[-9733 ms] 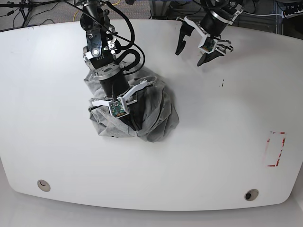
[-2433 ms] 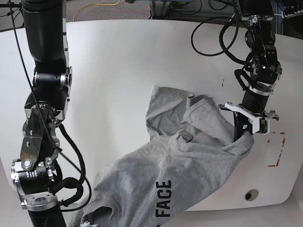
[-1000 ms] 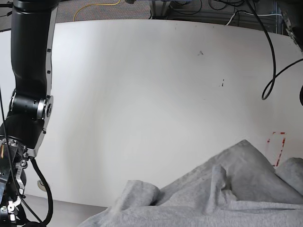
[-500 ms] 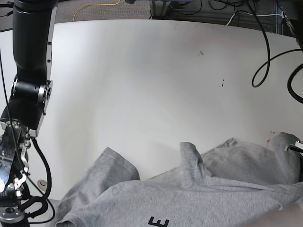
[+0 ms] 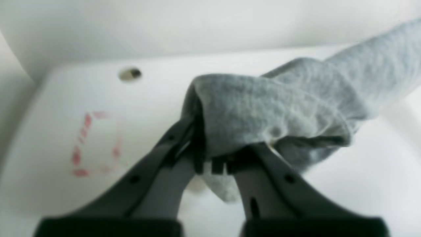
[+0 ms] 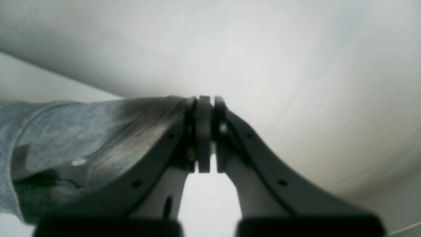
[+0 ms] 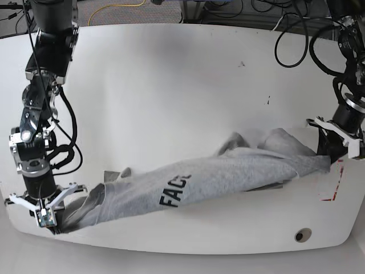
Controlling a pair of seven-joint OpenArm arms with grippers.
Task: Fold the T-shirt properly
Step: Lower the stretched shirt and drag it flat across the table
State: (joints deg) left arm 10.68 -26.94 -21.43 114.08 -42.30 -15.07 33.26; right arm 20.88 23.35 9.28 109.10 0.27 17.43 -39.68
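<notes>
End effector of the left arm, black with long tapering fingers (image 5: pixel 213 161), is closed on the grey cloth T-shirt (image 7: pixel 228 174), a bunched fold of which spills over the fingertips in the left wrist view. The right arm's end effector (image 6: pixel 210 135), of the same black tapering build, is also closed, gripping a corner of the shirt. In the base view the two stand well apart, the left one at the right side of the view and the right one low at its left side, with the grey fabric stretched between them in a long, slightly sagging band that slopes down toward the right end effector. Black capital letters (image 7: pixel 174 192) are printed on the fabric, left of the middle of the view; "FAC" can be read, and the rest is lost in a crease. Behind the band's upper edge, nearer the left end effector, loose folds of the shirt stand up in humps, and a smaller flap shows behind it toward the right end effector. The shirt spans the front part of the white, round-cornered table (image 7: pixel 171 97); whether any of its lower fabric touches the surface cannot be told. A broken red rectangular marking (image 5: pixel 80 144) lies on the table near the left end effector, and a round, dark-centred fitting (image 7: pixel 303 234) sits near the table's front corner on that same side.
</notes>
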